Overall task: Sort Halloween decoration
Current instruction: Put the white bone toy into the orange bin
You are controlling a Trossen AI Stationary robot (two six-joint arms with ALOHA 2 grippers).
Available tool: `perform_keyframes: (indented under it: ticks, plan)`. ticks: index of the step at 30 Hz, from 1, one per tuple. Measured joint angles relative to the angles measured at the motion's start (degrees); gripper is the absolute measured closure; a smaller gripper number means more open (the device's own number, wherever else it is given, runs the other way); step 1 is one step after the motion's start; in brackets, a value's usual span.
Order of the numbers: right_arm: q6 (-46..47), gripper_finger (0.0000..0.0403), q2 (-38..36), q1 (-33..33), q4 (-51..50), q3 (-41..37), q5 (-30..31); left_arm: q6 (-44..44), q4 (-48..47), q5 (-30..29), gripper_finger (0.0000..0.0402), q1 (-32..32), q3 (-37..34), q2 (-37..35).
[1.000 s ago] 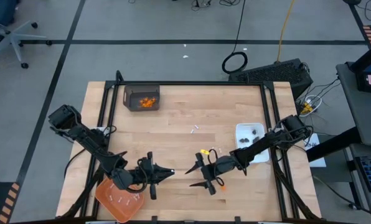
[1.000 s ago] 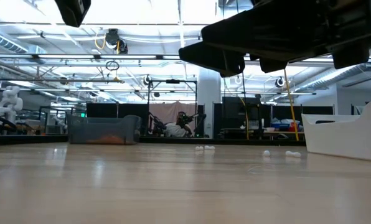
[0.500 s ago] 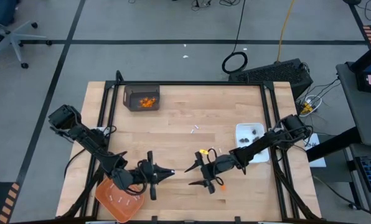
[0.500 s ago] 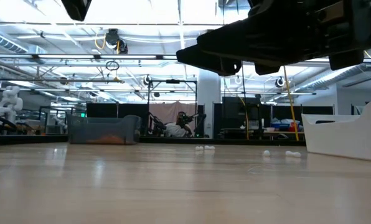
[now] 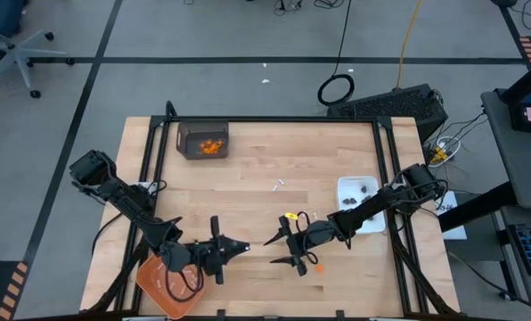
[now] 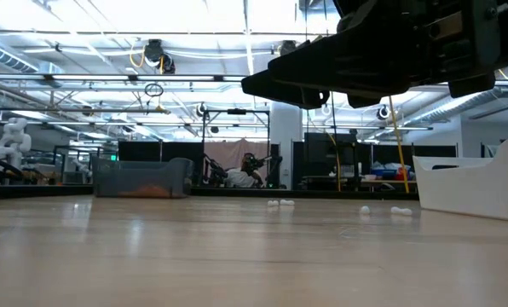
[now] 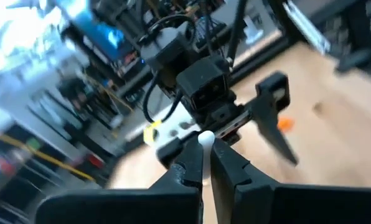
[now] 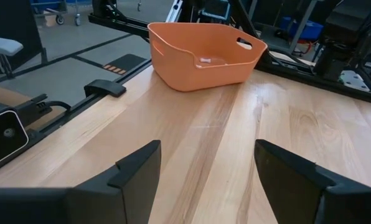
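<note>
Left wrist view: left gripper (image 7: 205, 163) is pinching a white stick (image 7: 205, 139), needing release over the orange tray (image 5: 154, 283); right gripper (image 5: 282, 251) is hovering wide open, empty.

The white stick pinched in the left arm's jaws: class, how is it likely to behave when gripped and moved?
The white stick looks tiny and thin, so probably very light. Only its tip shows above the closed jaws, so it could slip or twist. It stands straight, suggesting stiffness.

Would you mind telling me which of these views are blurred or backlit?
Left wrist view: background smeared by motion, only the white stick at its fingers reads sharply. Low view: bright ceiling lights silhouette the arm overhead. Right wrist view: crisp, orange tray clear.
</note>
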Motion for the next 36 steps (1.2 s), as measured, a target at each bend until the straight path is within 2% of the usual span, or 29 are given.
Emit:
perform_keyframes:
  ticks: [3, 9, 15, 17, 21, 24, 27, 31, 36]
  plan:
    - [0.0, 0.0161, 0.0, 0.0, -0.02, 0.0, 0.0, 9.12, 0.0, 0.0, 0.0395, 0.0, 0.0, 0.0]
    - [0.02, 0.0161, 0.0, 0.0, 0.0, 0.0, 0.0, 21.84, 0.0, 0.03, 0.0395, 0.0, 0.0, 0.0]
    - [0.02, 0.0161, 0.0, 0.0, 0.0, 0.0, 0.0, 25.17, 0.06, 0.33, 0.0395, 0.0, 0.0, 0.0]
    - [0.02, 0.0161, 0.0, 0.0, -0.02, 0.0, -0.02, 21.18, 0.6, 0.07, 0.0395, 0.0, 0.04, 0.0]
    - [0.03, 0.0161, 0.0, 0.0, -0.02, 0.0, 0.0, 8.86, 0.11, -4.38, 0.0395, -0.5, 1.84, 0.02]
    - [0.04, 0.0161, 0.0, -0.02, -0.02, 0.0, 0.0, 4.02, -4.27, -5.59, 0.0395, -1.89, 4.07, 0.02]
    - [0.07, 0.0161, 0.0, 0.0, -0.02, 0.0, -0.01, -2.17, -14.44, -6.13, 0.0395, -3.84, 7.32, -0.49]
    - [0.64, 0.0161, 0.0, -0.02, -0.02, -0.02, 0.0, -20.11, -33.54, -5.54, 0.0395, -5.97, 12.77, -1.55]
    - [1.81, 0.0161, 0.0, -0.02, -0.02, -0.02, 0.04, -48.43, -57.95, 3.76, 0.0395, -8.45, 18.89, -3.08]
